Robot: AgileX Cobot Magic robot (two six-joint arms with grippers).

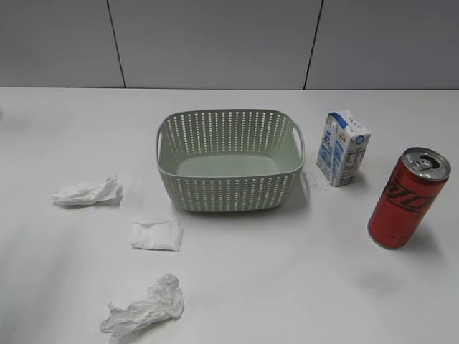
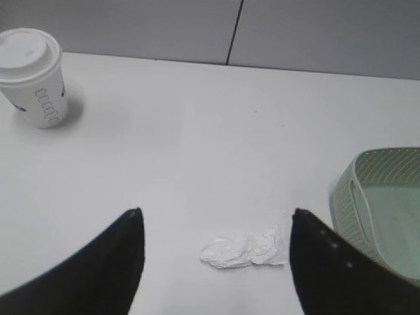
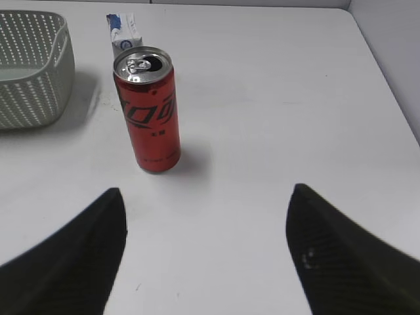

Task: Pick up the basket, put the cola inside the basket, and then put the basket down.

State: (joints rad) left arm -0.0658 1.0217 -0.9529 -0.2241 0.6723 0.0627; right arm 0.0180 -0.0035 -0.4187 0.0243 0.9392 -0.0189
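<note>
The pale green slotted basket [image 1: 229,161] stands empty on the white table at mid-field; its corner also shows in the left wrist view [image 2: 384,210] and in the right wrist view [image 3: 29,69]. The red cola can [image 1: 407,198] stands upright to the basket's right, also in the right wrist view [image 3: 147,110]. My left gripper [image 2: 216,220] is open and empty above a crumpled tissue, left of the basket. My right gripper [image 3: 207,197] is open and empty, a little short of the can. Neither gripper shows in the exterior view.
A blue-and-white carton [image 1: 344,148] stands between basket and can. Three crumpled tissues [image 1: 87,192] [image 1: 156,234] [image 1: 143,307] lie left of and in front of the basket. A white lidded paper cup [image 2: 34,77] stands far left. The table's right edge [image 3: 384,72] is well away from the can.
</note>
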